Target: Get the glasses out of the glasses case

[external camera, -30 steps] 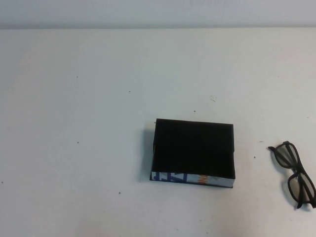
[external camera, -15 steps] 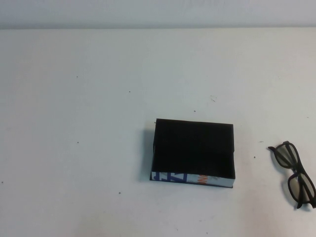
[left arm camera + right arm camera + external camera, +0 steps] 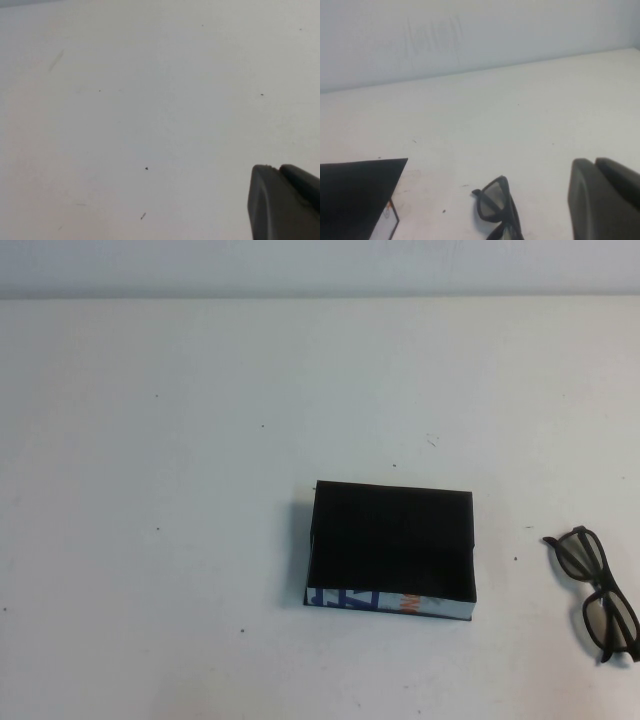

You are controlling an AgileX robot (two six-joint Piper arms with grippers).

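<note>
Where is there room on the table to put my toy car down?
The big free patches are everything left of the glasses case and the stretch between it and the table's far edge. It gets tighter on the right, where the glasses lie. The left gripper and right gripper show only in their own wrist views.

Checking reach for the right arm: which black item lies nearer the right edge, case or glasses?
The glasses, lying on the table right of the glasses case, apart from it. Neither the left gripper nor the right gripper is near them.
</note>
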